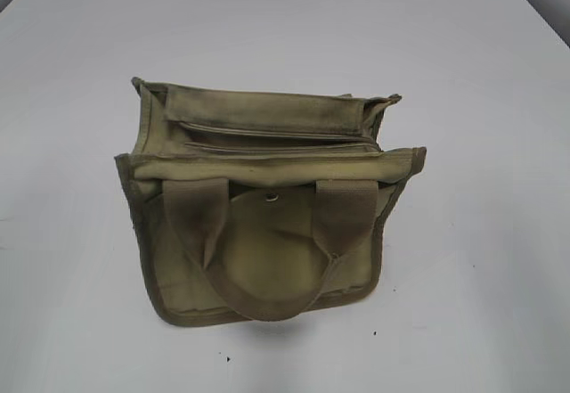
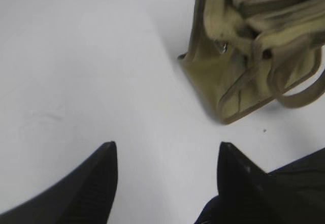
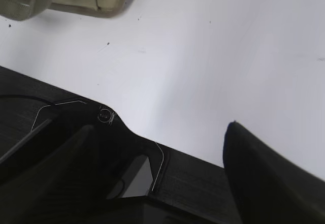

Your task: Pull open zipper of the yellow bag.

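Left gripper point(image 2: 165, 176) spread wide over bare white table point(image 2: 76, 71), holding nothing. Ahead and right of it: yellow bag point(image 2: 238, 76), upright, khaki, handles drooping. Right gripper point(image 3: 157, 173) also wide, empty; bag edge far ahead-left. Exterior view only: zipper point(image 1: 276, 135) along bag top, no arms visible.

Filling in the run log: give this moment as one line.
bag: khaki canvas tote upright on white table | left gripper: open, empty | right gripper: open, empty
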Robot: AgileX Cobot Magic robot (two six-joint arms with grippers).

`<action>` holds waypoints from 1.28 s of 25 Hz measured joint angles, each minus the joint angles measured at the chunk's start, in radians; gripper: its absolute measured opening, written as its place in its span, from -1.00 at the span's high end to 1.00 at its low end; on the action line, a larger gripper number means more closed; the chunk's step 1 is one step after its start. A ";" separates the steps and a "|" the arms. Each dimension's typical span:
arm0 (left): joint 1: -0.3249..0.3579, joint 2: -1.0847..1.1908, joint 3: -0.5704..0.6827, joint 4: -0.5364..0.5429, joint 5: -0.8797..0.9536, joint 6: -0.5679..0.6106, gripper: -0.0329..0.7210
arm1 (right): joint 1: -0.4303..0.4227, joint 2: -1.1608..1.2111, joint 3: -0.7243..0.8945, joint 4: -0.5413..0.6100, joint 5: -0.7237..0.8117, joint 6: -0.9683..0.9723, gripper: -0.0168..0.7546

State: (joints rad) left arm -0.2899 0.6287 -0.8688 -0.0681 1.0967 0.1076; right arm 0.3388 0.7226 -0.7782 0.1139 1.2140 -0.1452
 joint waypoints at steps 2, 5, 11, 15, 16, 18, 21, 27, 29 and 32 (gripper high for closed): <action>0.000 -0.097 0.077 0.034 0.024 -0.009 -0.35 | 0.000 -0.113 0.060 -0.001 0.004 0.000 -0.56; 0.000 -0.255 0.197 0.055 0.038 -0.014 -0.35 | 0.000 -0.262 0.135 -0.004 0.004 0.000 -0.56; 0.000 -0.507 0.310 0.060 0.021 -0.014 -0.35 | 0.000 -0.473 0.231 -0.016 -0.019 -0.006 -0.56; 0.000 -0.564 0.324 0.061 -0.028 -0.014 -0.35 | 0.000 -0.515 0.283 -0.019 -0.089 -0.008 -0.56; 0.000 -0.564 0.334 0.061 -0.031 -0.014 -0.35 | 0.000 -0.515 0.291 -0.019 -0.103 -0.008 -0.56; 0.000 -0.564 0.348 0.061 -0.029 -0.014 -0.35 | 0.000 -0.515 0.295 -0.020 -0.114 -0.011 -0.56; 0.000 -0.564 0.351 0.061 -0.030 -0.014 -0.35 | 0.000 -0.515 0.296 -0.020 -0.116 -0.012 -0.56; 0.000 -0.564 0.351 0.060 -0.030 -0.015 -0.35 | 0.000 -0.515 0.297 -0.020 -0.117 -0.012 -0.56; 0.000 -0.564 0.351 0.060 -0.030 -0.015 -0.35 | 0.000 -0.515 0.297 -0.020 -0.118 -0.012 -0.56; 0.000 -0.564 0.351 0.060 -0.030 -0.015 -0.35 | 0.000 -0.515 0.297 -0.020 -0.119 -0.012 -0.56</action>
State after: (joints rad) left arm -0.2899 0.0645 -0.5180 -0.0082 1.0664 0.0925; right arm 0.3388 0.2072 -0.4816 0.0943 1.0948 -0.1571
